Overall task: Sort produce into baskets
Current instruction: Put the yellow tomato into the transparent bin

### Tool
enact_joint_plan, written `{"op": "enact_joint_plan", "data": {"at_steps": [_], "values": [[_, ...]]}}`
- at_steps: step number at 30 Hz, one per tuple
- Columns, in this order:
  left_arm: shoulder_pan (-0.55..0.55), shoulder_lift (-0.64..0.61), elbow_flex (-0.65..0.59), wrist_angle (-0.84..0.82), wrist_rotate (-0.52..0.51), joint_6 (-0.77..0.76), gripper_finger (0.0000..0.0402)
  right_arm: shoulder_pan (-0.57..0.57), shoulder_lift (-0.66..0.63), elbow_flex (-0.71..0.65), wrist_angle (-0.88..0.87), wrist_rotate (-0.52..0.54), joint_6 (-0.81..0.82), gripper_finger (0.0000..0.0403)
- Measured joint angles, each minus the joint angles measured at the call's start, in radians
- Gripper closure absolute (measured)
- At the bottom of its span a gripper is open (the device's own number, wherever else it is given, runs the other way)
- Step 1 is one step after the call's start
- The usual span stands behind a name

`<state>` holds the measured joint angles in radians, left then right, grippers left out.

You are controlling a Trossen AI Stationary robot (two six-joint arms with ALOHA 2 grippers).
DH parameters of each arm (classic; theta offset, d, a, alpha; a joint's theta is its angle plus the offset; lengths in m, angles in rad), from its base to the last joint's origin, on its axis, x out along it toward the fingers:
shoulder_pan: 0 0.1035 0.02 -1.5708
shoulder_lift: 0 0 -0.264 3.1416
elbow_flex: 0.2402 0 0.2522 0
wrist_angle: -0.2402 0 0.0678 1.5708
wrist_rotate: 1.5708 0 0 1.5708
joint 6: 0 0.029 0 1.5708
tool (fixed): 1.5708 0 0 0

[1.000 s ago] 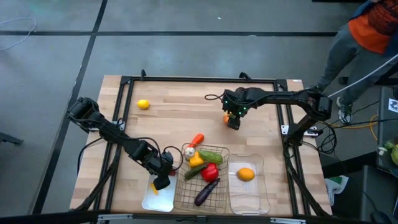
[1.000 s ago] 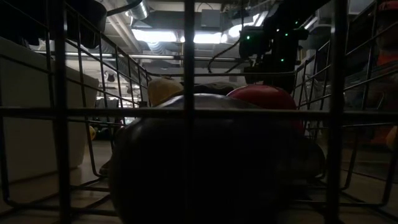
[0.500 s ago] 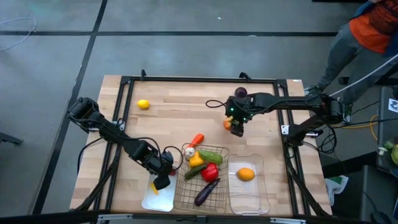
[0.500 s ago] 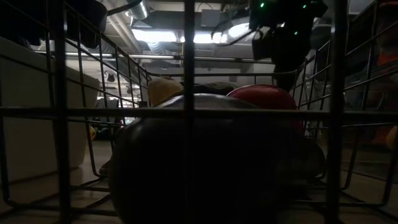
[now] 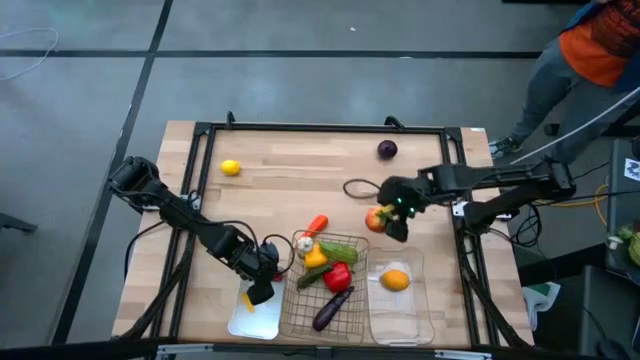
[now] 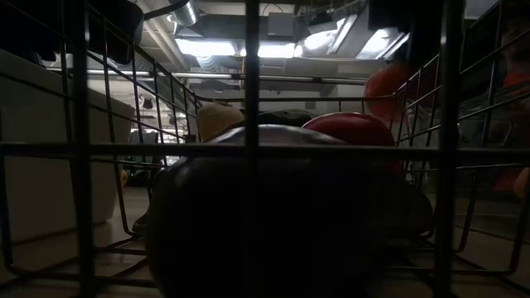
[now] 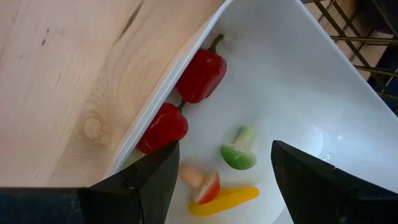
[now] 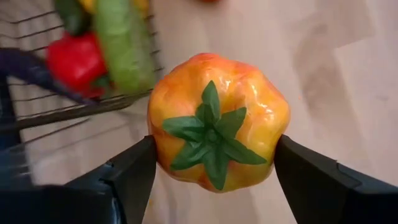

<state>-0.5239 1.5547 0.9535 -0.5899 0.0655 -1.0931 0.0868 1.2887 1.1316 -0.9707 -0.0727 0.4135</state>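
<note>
My right gripper (image 5: 388, 224) is shut on a round orange-yellow fruit with a green calyx (image 8: 217, 121). It holds the fruit above the table just beyond the wire-mesh basket (image 5: 322, 300) and the clear bin (image 5: 400, 312). The fruit also shows in the low view (image 6: 387, 86). My left gripper (image 7: 217, 168) is open over the flat white tray (image 5: 240, 318), above two red peppers (image 7: 200, 73) and other small pieces. The mesh basket holds a red pepper, a cucumber and an eggplant (image 5: 332, 308). An orange (image 5: 396, 280) lies in the clear bin. My right gripper pinches the fruit by two opposite sides (image 8: 159, 144) between its two fingers (image 8: 127, 175). The green calyx faces the wrist camera. The fruit is lifted clear of the table.
A lemon (image 5: 231, 168) lies at the far left of the table and a purple ball (image 5: 387, 150) near the far edge, right of the middle. A carrot (image 5: 317, 223) lies just beyond the mesh basket. A person (image 5: 590, 60) stands past the table's far right corner.
My right gripper has carried the orange-yellow fruit from the far middle of the table toward the near edge and slightly right, toward the clear bin. The fruit stays clear of the table. The purple ball, under the arm before, now shows.
</note>
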Motion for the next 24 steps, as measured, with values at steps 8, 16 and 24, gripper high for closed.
{"op": "enact_joint_plan", "data": {"at_steps": [8,16,24], "values": [[0.0,0.0,0.0,0.0,-0.002,0.0,0.0152,0.211,-0.004,0.0,0.007,-0.008,0.137,0.0107],[0.0,0.0,0.0,0.0,-0.002,0.001,0.0153,0.399,0.0,0.0,0.042,0.025,0.232,0.0107],[0.0,0.0,0.0,0.0,-0.001,0.021,0.0153,0.538,0.07,0.001,0.109,0.071,0.237,0.0107]]}}
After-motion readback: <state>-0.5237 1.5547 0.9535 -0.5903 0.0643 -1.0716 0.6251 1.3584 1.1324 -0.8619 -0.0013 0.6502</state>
